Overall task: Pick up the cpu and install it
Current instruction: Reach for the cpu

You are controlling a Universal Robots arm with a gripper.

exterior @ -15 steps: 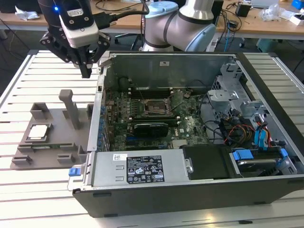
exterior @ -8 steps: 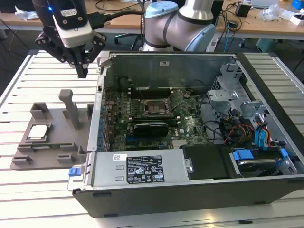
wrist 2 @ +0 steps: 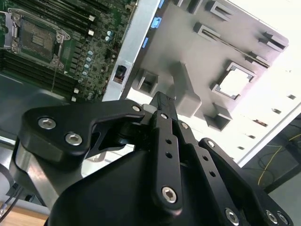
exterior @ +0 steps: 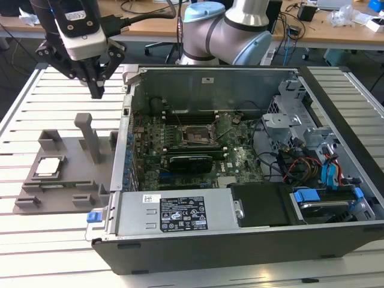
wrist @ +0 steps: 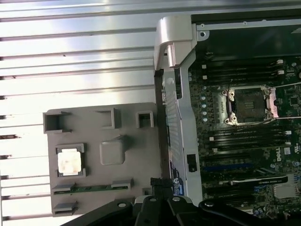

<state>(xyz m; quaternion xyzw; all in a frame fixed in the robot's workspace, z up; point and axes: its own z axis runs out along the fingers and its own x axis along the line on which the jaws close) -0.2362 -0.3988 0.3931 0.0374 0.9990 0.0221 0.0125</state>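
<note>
Zero steps done on the part itself, as far as I can judge.

- The cpu (exterior: 49, 167) lies flat in its square pocket on the grey fixture plate (exterior: 72, 183). That's in the lower left of the exterior view, on the slatted worktop (exterior: 42, 252) just beside the open computer case (exterior: 240, 75). In the first wrist view the cpu (wrist: 70, 163) has its silvery top up and nothing is touching it.
- The gripper (exterior: 97, 91) hangs in the upper left of the exterior view. It is above the worktop, past the plate's tall post (exterior: 90, 138), well apart from the cpu and higher than it.
- The fingers (wrist 2: 162, 122) are together, tips meeting in a point, with nothing held between them. In the second wrist view they point down close to the post, and the cpu (wrist 2: 235, 82) is off to one side of them.
- The cpu socket (exterior: 195, 135) on the motherboard inside the case looks empty. In the first wrist view its dark centre (wrist: 249, 104) is exposed inside the metal frame. I can't tell whether the bracket is fully open.
- A black card (exterior: 191, 161) sits just in front of the socket in the exterior view.

Status: approach stage only. Not grasped, not lifted, not carried, not seated, so both the pick and the install are left to do.
</note>
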